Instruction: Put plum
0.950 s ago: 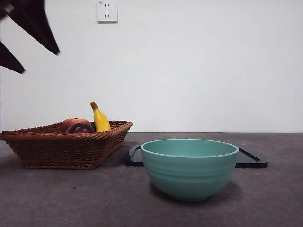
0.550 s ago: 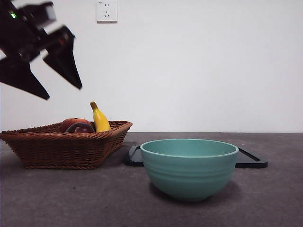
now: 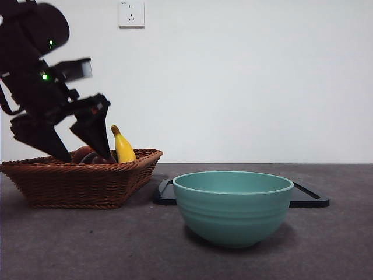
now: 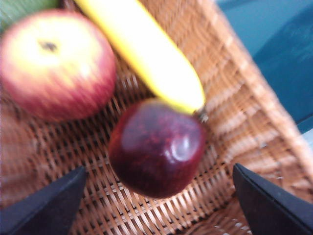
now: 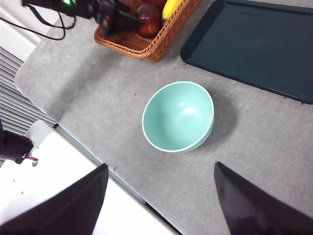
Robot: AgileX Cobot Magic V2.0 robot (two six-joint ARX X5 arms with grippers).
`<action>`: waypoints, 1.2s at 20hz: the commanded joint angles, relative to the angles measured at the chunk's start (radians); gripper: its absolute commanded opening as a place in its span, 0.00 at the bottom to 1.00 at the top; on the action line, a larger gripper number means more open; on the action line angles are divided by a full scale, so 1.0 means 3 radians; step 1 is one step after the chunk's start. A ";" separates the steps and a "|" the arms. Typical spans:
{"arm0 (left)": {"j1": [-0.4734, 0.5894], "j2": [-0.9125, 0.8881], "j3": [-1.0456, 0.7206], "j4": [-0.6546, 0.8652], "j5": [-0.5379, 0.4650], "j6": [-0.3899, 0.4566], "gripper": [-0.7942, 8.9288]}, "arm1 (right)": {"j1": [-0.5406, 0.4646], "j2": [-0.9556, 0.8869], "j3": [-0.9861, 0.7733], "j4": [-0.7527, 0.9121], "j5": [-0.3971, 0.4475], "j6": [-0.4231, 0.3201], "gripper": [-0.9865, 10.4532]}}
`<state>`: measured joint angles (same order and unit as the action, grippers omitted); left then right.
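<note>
The plum (image 4: 156,147), dark maroon and glossy, lies in the wicker basket (image 4: 244,98) against the tip of a yellow banana (image 4: 146,54). My left gripper (image 4: 159,168) is open and low over the basket, one jaw on each side of the plum, not closed on it. In the front view the left gripper (image 3: 81,153) reaches into the basket (image 3: 81,184) and mostly hides the plum (image 3: 93,158). My right gripper (image 5: 161,166) hangs open and empty, high above the table's near edge, looking down on the teal bowl.
A larger red-yellow fruit (image 4: 56,63) sits beside the plum in the basket. A teal bowl (image 3: 233,207) stands in front of a dark flat tray (image 3: 312,198), to the right of the basket. The banana (image 3: 122,149) pokes up over the basket's rim.
The left arm has come down from the upper left corner to the basket, and its open jaws now straddle the fruit. Bowl, tray and basket have not moved.
</note>
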<state>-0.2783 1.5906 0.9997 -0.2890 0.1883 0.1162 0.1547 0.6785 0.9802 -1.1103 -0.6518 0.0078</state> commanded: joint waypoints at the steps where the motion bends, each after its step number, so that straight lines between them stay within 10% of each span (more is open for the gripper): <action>1: -0.0031 0.0128 0.0075 0.0114 -0.0003 0.0075 0.56 | 0.0008 0.0022 0.0056 0.0032 -0.0008 0.0038 0.39; 14: -0.0062 0.0375 0.0075 0.0326 -0.0004 0.0072 0.56 | 0.0008 0.0022 0.0056 0.0032 -0.0008 0.0060 0.39; 24: -0.0069 0.0347 0.0075 0.0285 -0.0004 0.0004 0.36 | 0.0008 0.0020 0.0056 0.0032 -0.0008 0.0060 0.39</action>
<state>-0.2932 1.6875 1.0012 -0.2031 0.1860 0.1204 0.1547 0.6785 0.9802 -1.1103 -0.6518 0.0162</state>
